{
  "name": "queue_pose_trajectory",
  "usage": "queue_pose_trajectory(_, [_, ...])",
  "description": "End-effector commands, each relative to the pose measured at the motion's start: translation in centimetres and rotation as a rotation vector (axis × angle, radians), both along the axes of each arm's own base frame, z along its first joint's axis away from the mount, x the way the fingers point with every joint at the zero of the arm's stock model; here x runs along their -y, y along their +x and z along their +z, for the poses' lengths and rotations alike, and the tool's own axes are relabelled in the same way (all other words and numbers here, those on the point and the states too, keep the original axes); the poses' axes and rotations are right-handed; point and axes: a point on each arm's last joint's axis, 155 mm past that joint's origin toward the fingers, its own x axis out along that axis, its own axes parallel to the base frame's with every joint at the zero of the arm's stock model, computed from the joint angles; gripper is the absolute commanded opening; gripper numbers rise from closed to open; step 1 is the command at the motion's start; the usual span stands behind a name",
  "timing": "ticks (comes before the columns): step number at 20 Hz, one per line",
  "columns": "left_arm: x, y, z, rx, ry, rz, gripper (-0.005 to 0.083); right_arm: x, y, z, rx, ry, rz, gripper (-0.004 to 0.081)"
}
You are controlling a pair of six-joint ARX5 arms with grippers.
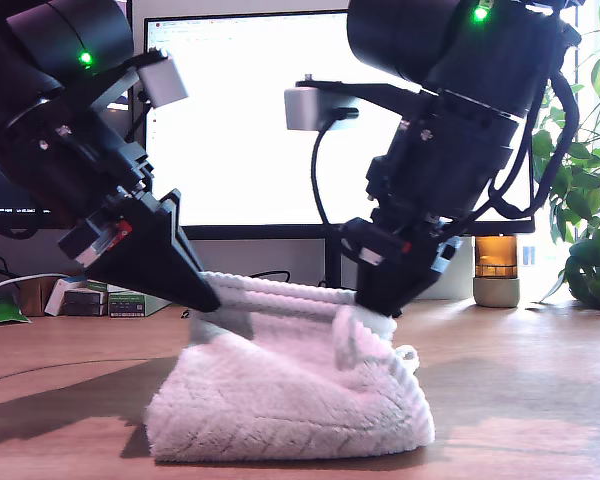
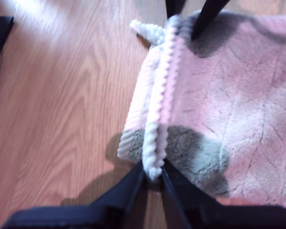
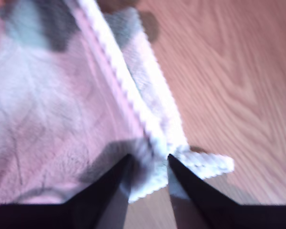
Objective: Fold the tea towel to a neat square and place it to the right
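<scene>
The off-white fluffy tea towel (image 1: 280,400) lies doubled over on the wooden table (image 1: 525,400), its beaded hem lifted along the top. My first gripper (image 1: 208,298), on the exterior view's left, is shut on one end of that hem (image 2: 155,119). My second gripper (image 1: 375,305), on the exterior view's right, is shut on the other end, beside the small hanging loop (image 3: 209,164). In the first wrist view the towel (image 2: 229,109) stretches from my first gripper (image 2: 152,174) to the second gripper's fingers (image 2: 202,19). The second wrist view shows my second gripper (image 3: 150,164) pinching the towel (image 3: 52,109) corner.
A bright monitor (image 1: 250,110) stands right behind the arms. A leafy plant (image 1: 590,200) and an amber jar (image 1: 497,265) stand at the exterior view's right. Small boxes (image 1: 90,297) sit at the back on its left. Bare wood shows on both sides of the towel.
</scene>
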Motion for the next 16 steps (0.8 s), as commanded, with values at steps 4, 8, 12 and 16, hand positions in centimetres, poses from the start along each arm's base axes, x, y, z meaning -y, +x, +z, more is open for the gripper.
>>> queue_pose_trajectory(4, [0.0, 0.2, -0.2, 0.004, -0.007, 0.004, 0.019, 0.4, -0.1, -0.7, -0.008, -0.016, -0.008, 0.0228])
queue_pose_trajectory(8, [0.4, 0.9, 0.5, 0.043, -0.029, 0.007, 0.0222, 0.4, -0.1, -0.7, -0.008, -0.017, -0.007, 0.0228])
queue_pose_trajectory(12, [-0.3, 2.1, 0.8, 0.072, -0.029, 0.044, 0.025, 0.3, 0.0, -0.2, -0.012, -0.014, -0.013, 0.0228])
queue_pose_trajectory(16, [-2.0, 2.9, 0.7, 0.009, -0.046, 0.179, -0.0022, -0.6, 0.2, 2.9, -0.082, 0.033, -0.091, 0.0227])
